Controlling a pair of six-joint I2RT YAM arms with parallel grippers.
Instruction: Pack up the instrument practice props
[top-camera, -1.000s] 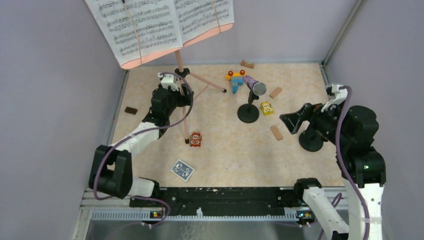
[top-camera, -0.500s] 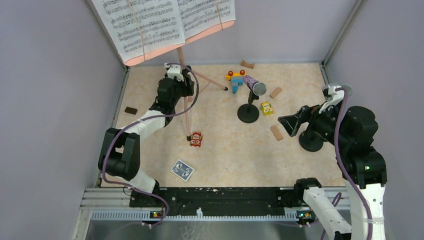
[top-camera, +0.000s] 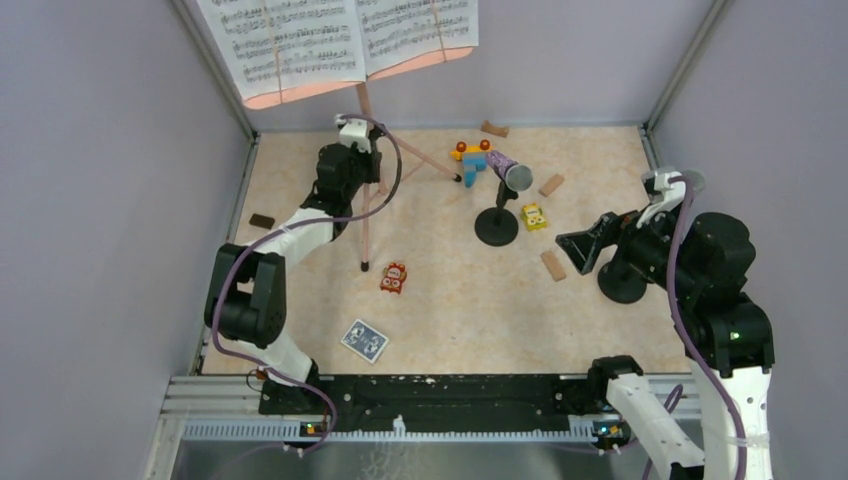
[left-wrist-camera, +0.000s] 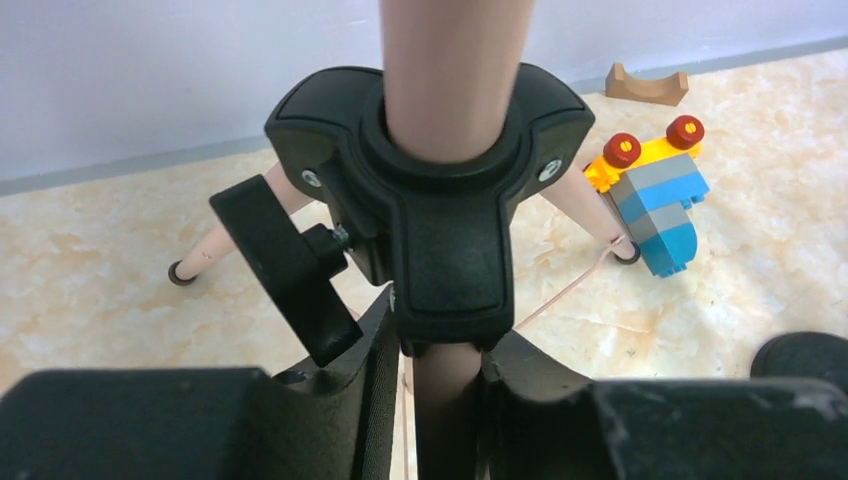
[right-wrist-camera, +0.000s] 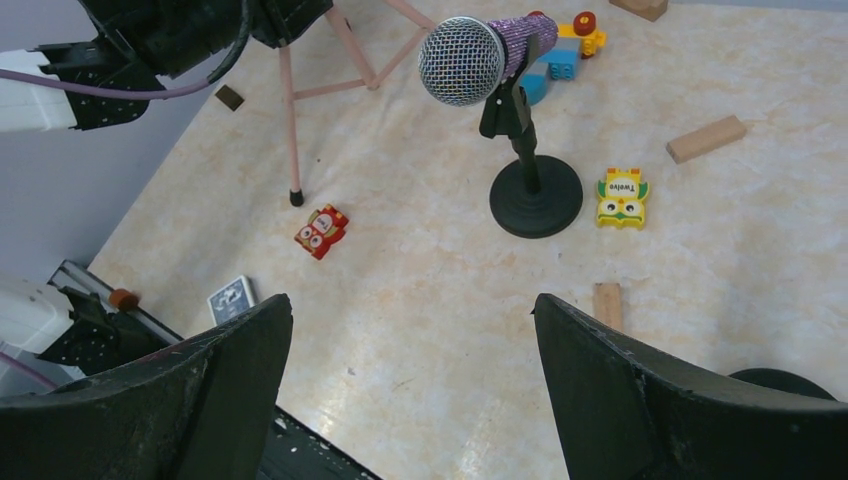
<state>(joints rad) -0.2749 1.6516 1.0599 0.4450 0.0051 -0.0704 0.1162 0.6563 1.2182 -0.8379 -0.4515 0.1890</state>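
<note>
1. The salmon-pink music rack (top-camera: 285, 97) stood at the top left of the overhead view. White sheet-music pages (top-camera: 300, 40) were spread across it, and its tripod legs reached the floor below.
2. The left gripper (left-wrist-camera: 440, 350) straddled the rack's pink leg (left-wrist-camera: 447, 420) just under the black hub (left-wrist-camera: 440, 250), at the bottom centre of the left wrist view.
3. Its fingers (left-wrist-camera: 365, 390) sat close on either side of that leg. The one on the right of the frame touched it, but a thin pale sliver showed beside the other, so I could not tell whether the leg was truly clenched.
4. The right gripper (right-wrist-camera: 412, 305), right of centre in the overhead view, was spread wide and grasped nothing.
5. The purple-glitter microphone (right-wrist-camera: 490, 50) lay tilted in a black mic holder (right-wrist-camera: 535, 195) at the top centre of the right wrist view, well apart from those fingers.
6. A second mic holder (top-camera: 622, 283) stood just beneath the right arm.
</note>
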